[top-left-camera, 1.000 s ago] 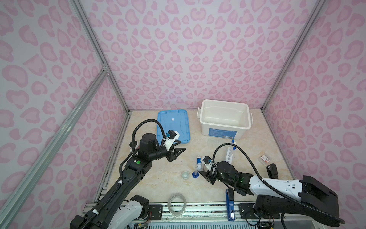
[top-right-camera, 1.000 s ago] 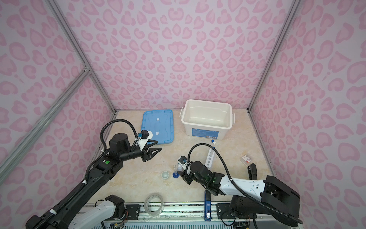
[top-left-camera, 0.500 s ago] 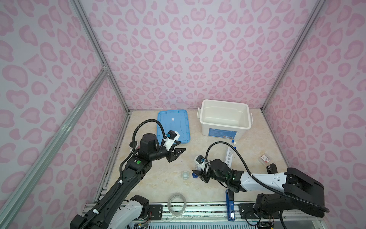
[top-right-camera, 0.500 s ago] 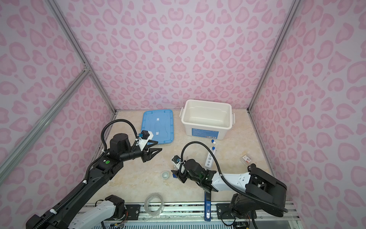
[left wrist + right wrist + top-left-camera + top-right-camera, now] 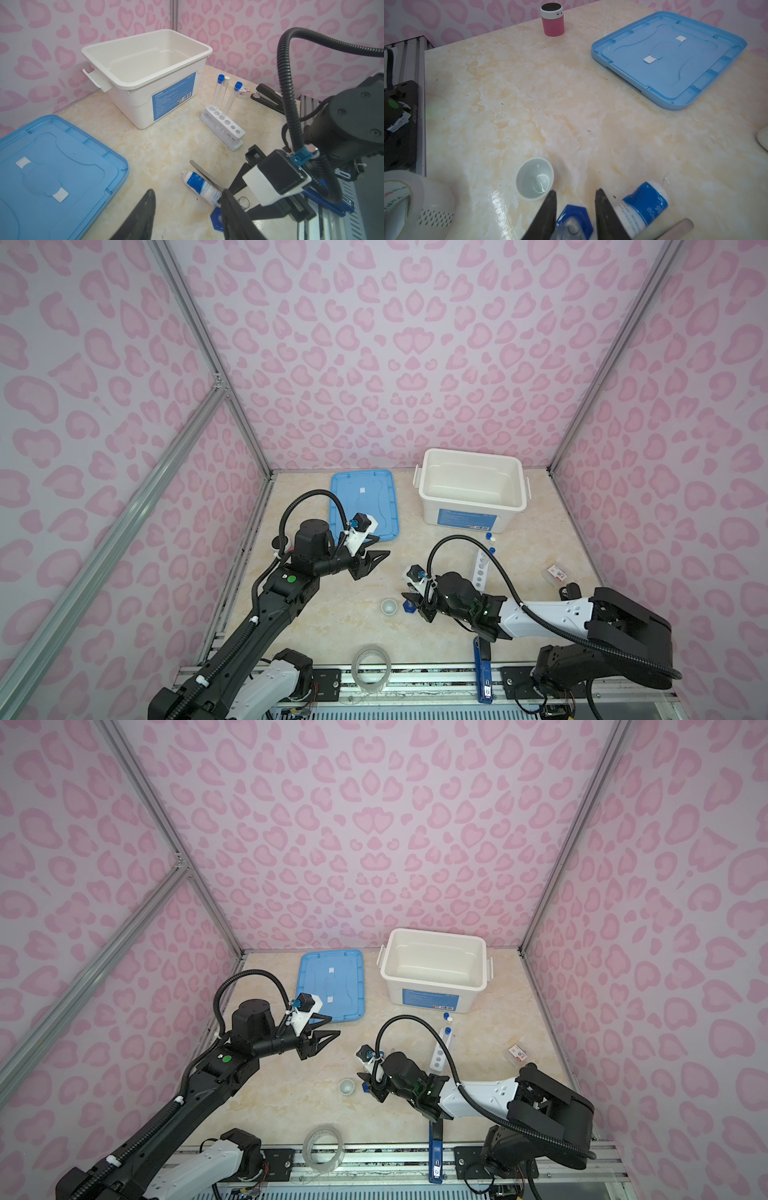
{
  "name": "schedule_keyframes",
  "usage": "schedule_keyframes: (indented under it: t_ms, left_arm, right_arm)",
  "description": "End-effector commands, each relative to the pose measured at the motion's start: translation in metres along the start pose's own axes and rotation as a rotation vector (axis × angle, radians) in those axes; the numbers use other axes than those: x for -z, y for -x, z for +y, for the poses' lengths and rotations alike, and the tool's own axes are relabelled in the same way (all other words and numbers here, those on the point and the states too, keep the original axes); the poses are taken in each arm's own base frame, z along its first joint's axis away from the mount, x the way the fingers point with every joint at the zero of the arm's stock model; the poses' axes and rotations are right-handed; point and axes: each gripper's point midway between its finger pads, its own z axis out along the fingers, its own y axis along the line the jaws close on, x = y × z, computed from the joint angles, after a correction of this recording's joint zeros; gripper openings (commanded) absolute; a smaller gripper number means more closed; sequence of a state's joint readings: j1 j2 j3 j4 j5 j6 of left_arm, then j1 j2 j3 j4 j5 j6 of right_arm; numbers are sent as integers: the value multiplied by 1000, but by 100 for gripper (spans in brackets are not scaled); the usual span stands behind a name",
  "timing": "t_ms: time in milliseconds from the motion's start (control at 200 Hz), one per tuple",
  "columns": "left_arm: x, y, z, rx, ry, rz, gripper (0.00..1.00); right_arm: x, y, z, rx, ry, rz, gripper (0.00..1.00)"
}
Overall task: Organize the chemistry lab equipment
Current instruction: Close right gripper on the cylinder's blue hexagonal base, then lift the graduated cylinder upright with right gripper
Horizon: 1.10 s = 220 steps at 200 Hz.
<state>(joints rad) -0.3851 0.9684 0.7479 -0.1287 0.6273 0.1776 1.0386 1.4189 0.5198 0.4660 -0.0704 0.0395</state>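
Both top views look steeply down from above the near edge over the whole beige marbled tabletop (image 5: 332, 614). The low, close wrist views share the flat blue plastic lid (image 5: 62, 155).

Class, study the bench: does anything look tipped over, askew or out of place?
Yes. The small blue-labelled white bottle lies on its side next to the metal tweezers. The three capped test tubes lean in the white rack rather than standing straight.

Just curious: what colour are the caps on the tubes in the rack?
Two caps blue, one white; clearest in left wrist view.
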Motion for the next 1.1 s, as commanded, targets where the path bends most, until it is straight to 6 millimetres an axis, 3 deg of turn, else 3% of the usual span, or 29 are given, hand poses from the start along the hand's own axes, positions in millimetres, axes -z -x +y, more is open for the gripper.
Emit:
schedule_keyframes:
  t_ms: [0, 140, 330, 570, 820, 1095]
  left_arm:
    - [1, 4, 1, -15, 4, -11, 53]
    - [1, 4, 1, -16, 10, -9, 53]
    - [1, 3, 2, -17, 13, -10, 52]
    - [2, 4, 2, -20, 17, -11, 52]
    - [5, 6, 3, -33, 34, -18, 52]
    - [9, 12, 3, -41, 44, -40, 52]
  right_arm:
    - [0, 3, -3, 3, -16, -9, 26]
    - [1, 4, -1, 9, -8, -13, 20]
    - [2, 5, 0, 8, -5, -7, 18]
    - [10, 23, -2, -8, -10, -18, 17]
    - [33, 75, -13, 6, -30, -42, 17]
    - [62, 136, -71, -6, -117, -69, 18]
